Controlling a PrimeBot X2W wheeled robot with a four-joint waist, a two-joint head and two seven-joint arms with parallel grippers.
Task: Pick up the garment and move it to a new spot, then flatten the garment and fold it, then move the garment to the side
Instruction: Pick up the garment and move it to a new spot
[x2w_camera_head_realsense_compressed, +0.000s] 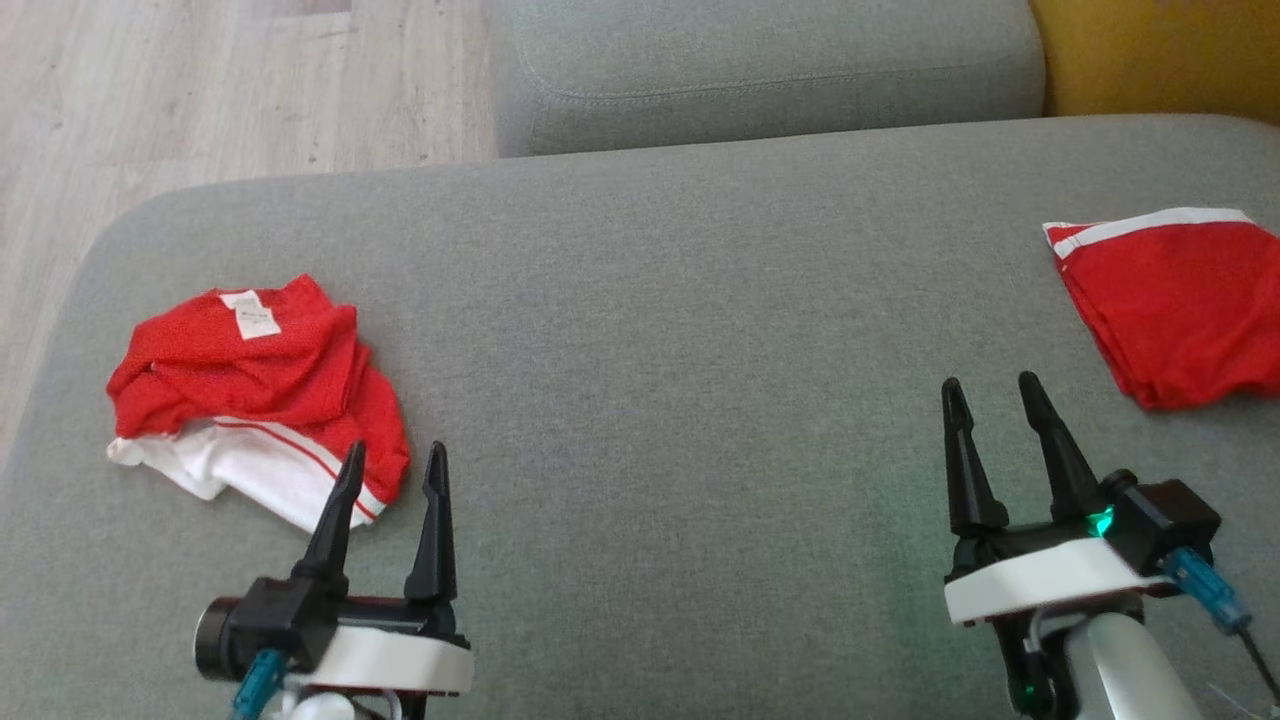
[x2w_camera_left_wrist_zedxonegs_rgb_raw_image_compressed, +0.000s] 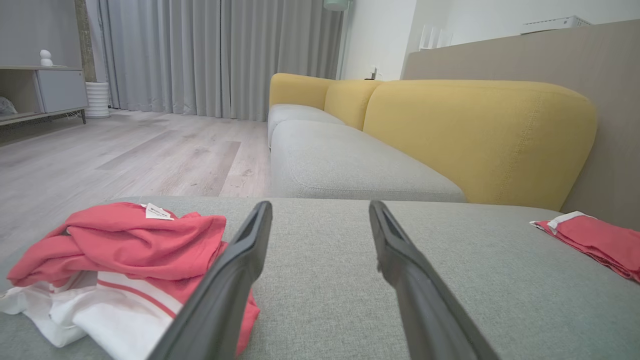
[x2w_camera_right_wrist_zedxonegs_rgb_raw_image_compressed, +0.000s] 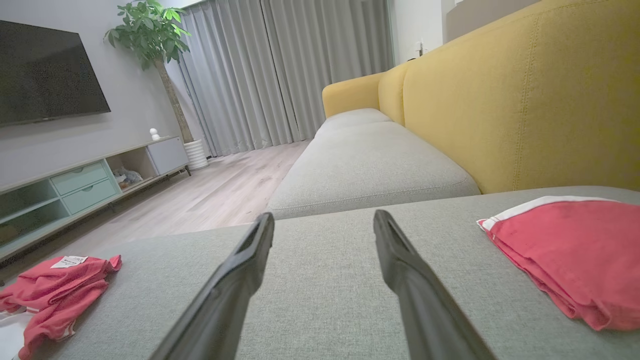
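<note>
In the head view, we see the crumpled red-and-white fabric garment (x2w_camera_head_realsense_compressed: 255, 390) lying in a heap toward nine o'clock on the broad grey woven sofa cushion (x2w_camera_head_realsense_compressed: 680, 350), its white label facing up. A neatly folded red garment with white trim (x2w_camera_head_realsense_compressed: 1170, 300) rests at three o'clock, well apart from it. Our left gripper (x2w_camera_head_realsense_compressed: 396, 447) hovers just beside the heap's near edge, which sits at its eleven o'clock, and our right gripper (x2w_camera_head_realsense_compressed: 988, 380) hangs near the folded piece. Both have their fingers spread wide and grasp nothing. In the left wrist view, the heap (x2w_camera_left_wrist_zedxonegs_rgb_raw_image_compressed: 135, 245) lies at nine o'clock against the left finger, with bare cushion between the two tips and a yellow padded sofa backrest (x2w_camera_left_wrist_zedxonegs_rgb_raw_image_compressed: 480, 135) beyond. In the right wrist view, the fingers frame bare cushion, with the folded piece at three o'clock and the heap far off at eight. We judge that the pick-up has not yet begun. Next, the left gripper should swing toward ten o'clock, come down on a raised fold and close.
</note>
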